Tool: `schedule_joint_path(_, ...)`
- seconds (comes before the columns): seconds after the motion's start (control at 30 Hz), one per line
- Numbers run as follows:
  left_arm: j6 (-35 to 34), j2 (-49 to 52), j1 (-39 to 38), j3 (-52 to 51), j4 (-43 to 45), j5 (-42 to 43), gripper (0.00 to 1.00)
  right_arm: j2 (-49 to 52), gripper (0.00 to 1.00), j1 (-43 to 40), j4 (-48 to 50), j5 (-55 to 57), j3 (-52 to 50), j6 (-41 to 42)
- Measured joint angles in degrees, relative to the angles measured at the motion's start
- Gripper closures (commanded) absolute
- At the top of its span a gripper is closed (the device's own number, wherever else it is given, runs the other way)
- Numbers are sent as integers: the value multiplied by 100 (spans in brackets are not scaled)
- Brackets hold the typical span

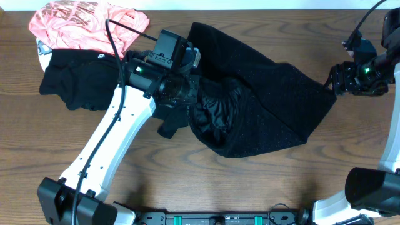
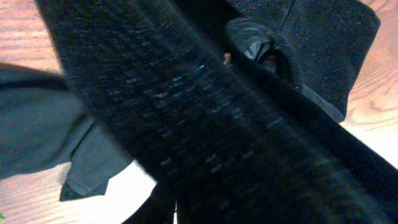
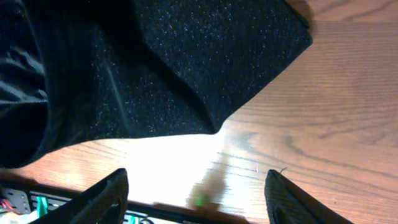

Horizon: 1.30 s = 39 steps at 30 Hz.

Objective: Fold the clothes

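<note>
The soft, weighty-looking black speckled garment [image 1: 275, 106] lies mid-table, probably best taken at its right corner beside the wide-spread right gripper [image 3: 198, 190]; the left gripper [image 1: 180, 94], its wrist view smothered in cloth, I can make out from overhead.

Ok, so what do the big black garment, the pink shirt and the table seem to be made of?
Big black garment: coarse knit-like fabric, matte, with pale flecks. Pink shirt: thin soft cloth, probably jersey, judging by its loose crumples. Table: wood or wood-look laminate; grain lines, slight sheen from glare.
</note>
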Motion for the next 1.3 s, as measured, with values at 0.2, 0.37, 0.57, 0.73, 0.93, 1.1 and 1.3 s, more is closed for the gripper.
schedule_joint_path(0.2, 136, 0, 0, 0, -103, -35, 2, 0, 34, 0, 2, -291, 0, -24)
schedule_joint_path(0.37, 175, 0, 7, 0, -118, -199, 2, 0, 36, 35, 4, -540, -9, -153)
schedule_joint_path(0.57, 190, -4, 249, 0, -234, -289, 2, 0, 38, 258, 168, -881, -289, -450)
schedule_joint_path(0.73, 212, -46, 704, 0, -826, -319, 2, 0, 37, 516, 487, -986, -702, -584)
schedule_joint_path(0.93, 284, -57, 1016, 0, -1558, -1021, 2, 4, 37, 723, 957, -1027, -1078, -636)
schedule_joint_path(1.1, 546, -57, 1019, 0, -1714, -1316, 2, 9, 36, 804, 1064, -1043, -1102, -649)
schedule_joint_path(1.3, 1246, -57, 1016, 0, -2317, -553, 2, 9, 36, 833, 1067, -1049, -1102, -649)
